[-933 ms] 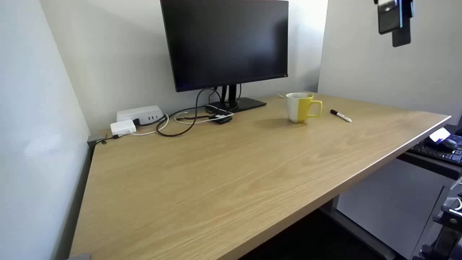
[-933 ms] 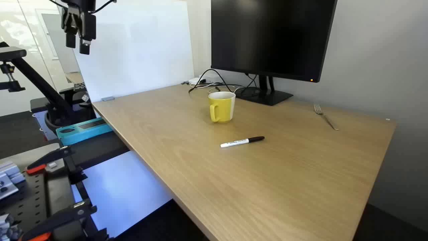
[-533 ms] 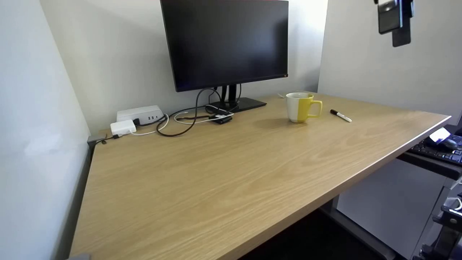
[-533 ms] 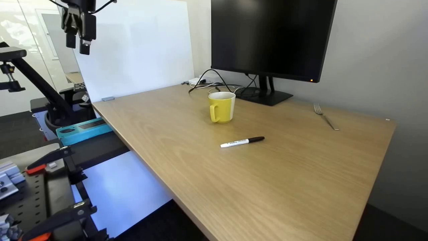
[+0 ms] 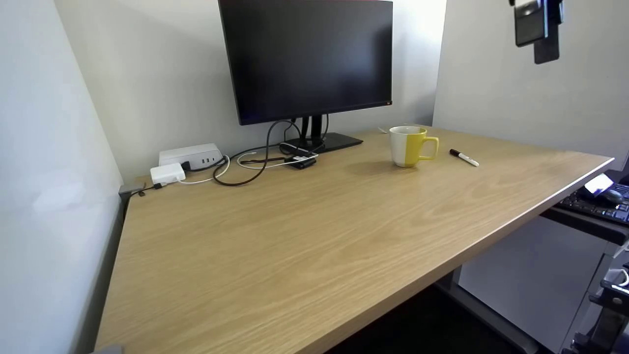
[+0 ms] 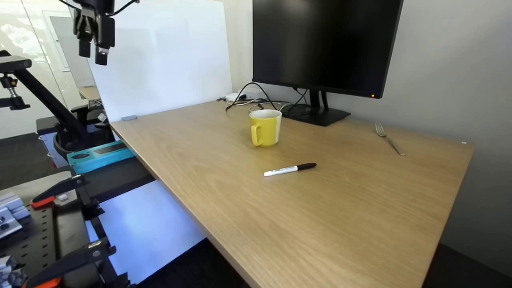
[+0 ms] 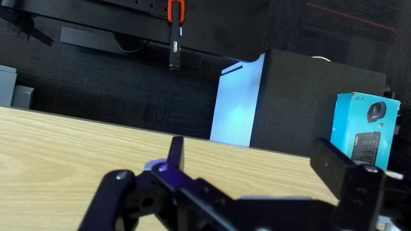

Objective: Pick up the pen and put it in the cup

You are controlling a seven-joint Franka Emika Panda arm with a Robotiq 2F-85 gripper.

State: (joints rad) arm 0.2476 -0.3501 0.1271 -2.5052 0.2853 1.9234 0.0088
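The pen (image 5: pixel 464 158) lies flat on the table in both exterior views, with a white barrel and a black cap (image 6: pixel 306 166). The cup (image 5: pixel 407 146) is a yellow and white mug standing upright beside the pen, apart from it; its yellow handle shows in both exterior views (image 6: pixel 256 135). My gripper (image 5: pixel 538 52) hangs high above the table, away from the pen and the cup; it also shows at the top of the other picture (image 6: pixel 93 59). In the wrist view its fingers (image 7: pixel 249 141) are wide apart with nothing between them. Pen and cup are out of the wrist view.
A black monitor (image 5: pixel 314 59) stands at the back of the wooden table (image 5: pixel 275 236). Cables (image 5: pixel 268 157) and a white hub (image 5: pixel 191 156) lie near its base. A fork (image 6: pixel 389 140) lies by the wall. A teal box (image 7: pixel 366 125) sits beyond the table's edge.
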